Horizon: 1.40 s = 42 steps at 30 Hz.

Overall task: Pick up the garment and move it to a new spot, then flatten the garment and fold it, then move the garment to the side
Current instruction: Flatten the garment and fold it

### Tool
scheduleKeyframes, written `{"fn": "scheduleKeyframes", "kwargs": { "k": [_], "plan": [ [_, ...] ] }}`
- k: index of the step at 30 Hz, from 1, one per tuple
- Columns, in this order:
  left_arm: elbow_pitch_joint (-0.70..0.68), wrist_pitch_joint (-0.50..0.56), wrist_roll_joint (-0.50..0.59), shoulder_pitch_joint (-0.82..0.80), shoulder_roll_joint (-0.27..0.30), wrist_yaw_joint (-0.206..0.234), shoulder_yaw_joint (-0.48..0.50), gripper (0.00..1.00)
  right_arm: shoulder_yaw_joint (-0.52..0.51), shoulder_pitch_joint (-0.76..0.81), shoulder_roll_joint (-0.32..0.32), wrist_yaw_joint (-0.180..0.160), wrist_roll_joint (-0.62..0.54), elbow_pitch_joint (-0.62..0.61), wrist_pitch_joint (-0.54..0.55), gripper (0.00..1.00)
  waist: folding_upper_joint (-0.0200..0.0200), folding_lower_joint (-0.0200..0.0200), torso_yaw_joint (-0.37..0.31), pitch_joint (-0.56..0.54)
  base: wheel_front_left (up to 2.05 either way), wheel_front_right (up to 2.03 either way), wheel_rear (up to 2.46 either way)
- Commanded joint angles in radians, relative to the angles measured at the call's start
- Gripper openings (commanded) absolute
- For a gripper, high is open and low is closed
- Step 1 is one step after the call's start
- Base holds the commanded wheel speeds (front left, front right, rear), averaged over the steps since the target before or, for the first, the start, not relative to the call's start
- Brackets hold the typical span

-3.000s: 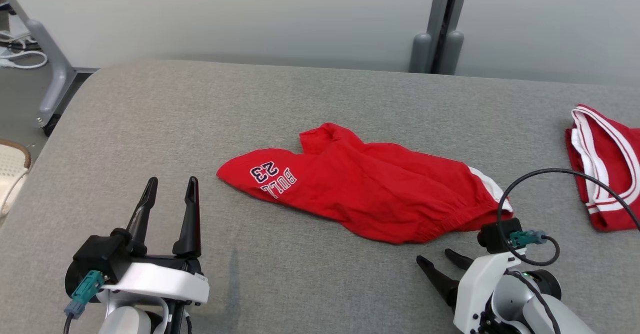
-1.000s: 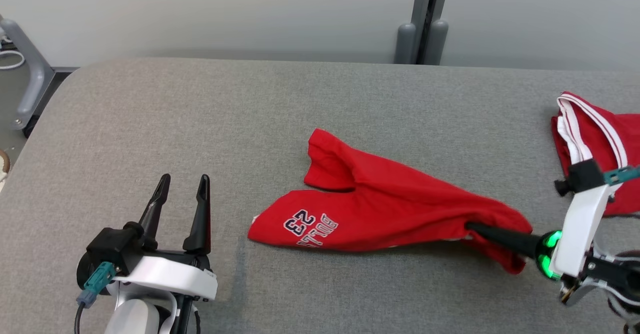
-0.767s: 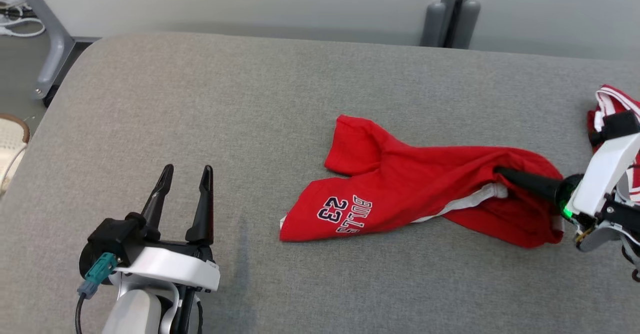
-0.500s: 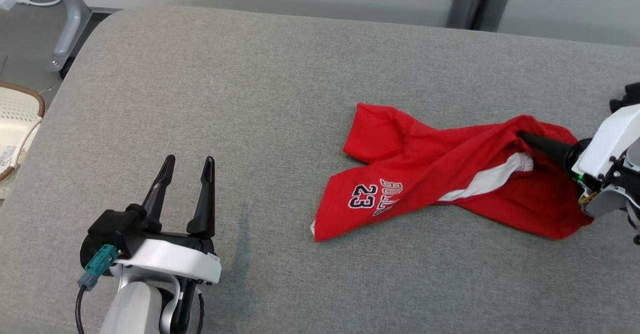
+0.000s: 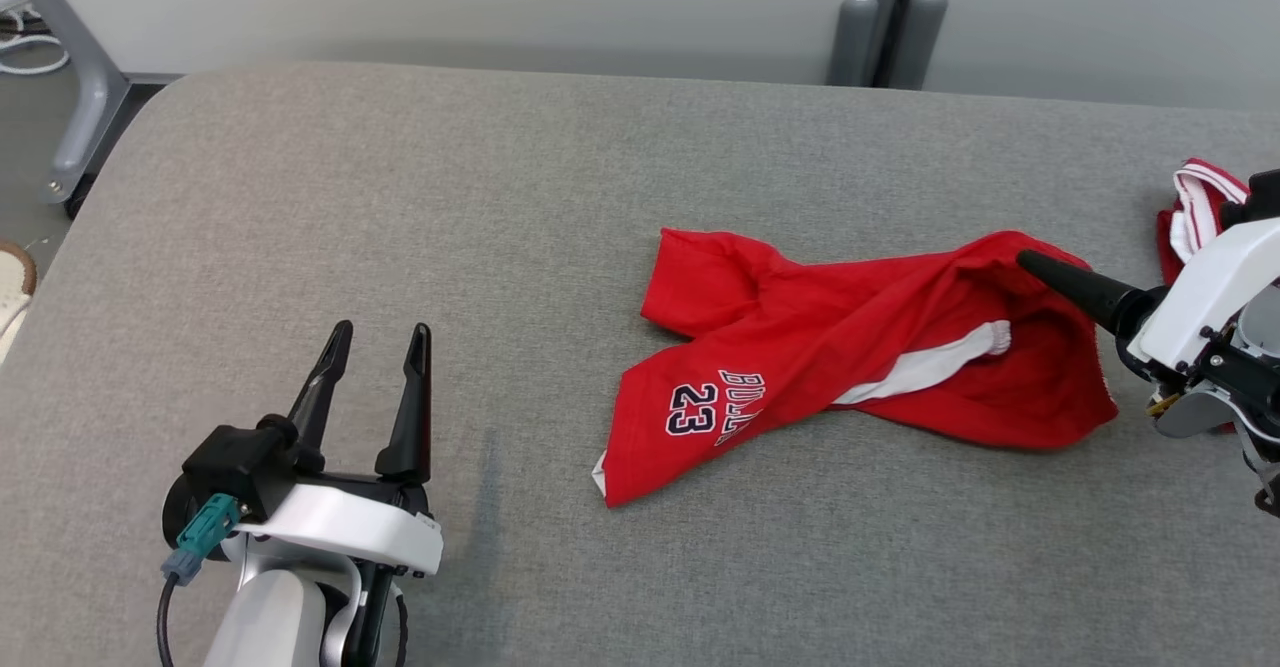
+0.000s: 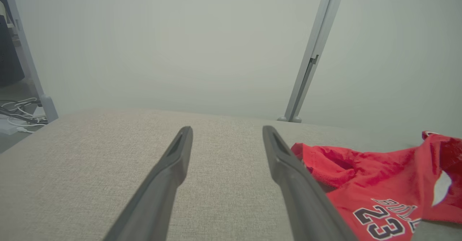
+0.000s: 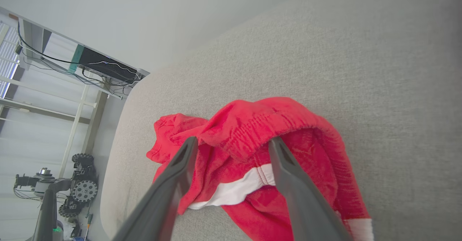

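The right pincer (image 7: 232, 141), clamped on the red shorts (image 5: 850, 347) half a second ago, now stands with its fingers apart, and the gathered elastic waistband slumps between them. The shorts lie crumpled in soft folds on the grey woven bench (image 5: 400, 197), stretching away ahead of that pincer, white stripe and "23" print upward. The left pincer (image 5: 382, 332) is spread wide, well apart from the cloth.

Bright, soft, even light across the grey table (image 5: 400, 197), just a faint shadow streak right of the left gripper (image 5: 382, 332). Head view crisp. Left wrist view hazy and washed out; right wrist fingers (image 7: 168, 194) blur near the lens, edges bending
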Motion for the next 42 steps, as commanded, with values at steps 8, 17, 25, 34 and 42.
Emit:
{"fn": "scheduleKeyframes", "kwargs": {
  "k": [8, 17, 25, 34, 42],
  "plan": [
    [0.007, -0.001, 0.007, 0.019, 0.013, 0.006, 0.006, 1.0, 0.039, 0.132, -0.068, 0.001, -0.045, -0.24, -0.174, 1.0, 0.0, 0.0, -0.077, -0.042, 0.0, 0.0, 0.0],
    [0.006, -0.001, -0.002, 0.041, 0.022, 0.017, 0.022, 1.0, 0.038, 0.302, -0.081, 0.001, -0.222, -0.461, -0.476, 1.0, 0.0, 0.0, -0.134, -0.076, 0.0, 0.0, 0.0],
    [0.0, -0.001, -0.006, 0.054, 0.022, 0.018, 0.019, 1.0, -0.016, 0.465, 0.011, 0.001, -0.443, -0.547, -0.679, 1.0, 0.0, 0.0, -0.162, -0.082, 0.0, 0.0, 0.0],
    [0.007, -0.001, -0.013, 0.072, 0.019, 0.016, 0.013, 1.0, -0.111, 0.625, 0.156, 0.001, -0.6, -0.581, -0.806, 1.0, 0.0, 0.0, -0.162, -0.106, 0.0, 0.0, 0.0],
    [0.009, -0.001, -0.014, 0.084, 0.018, 0.015, 0.009, 1.0, -0.231, 0.717, 0.275, 0.001, -0.779, -0.62, -0.833, 1.0, 0.0, 0.0, -0.154, -0.11, 0.0, 0.0, 0.0]
  ]
}}
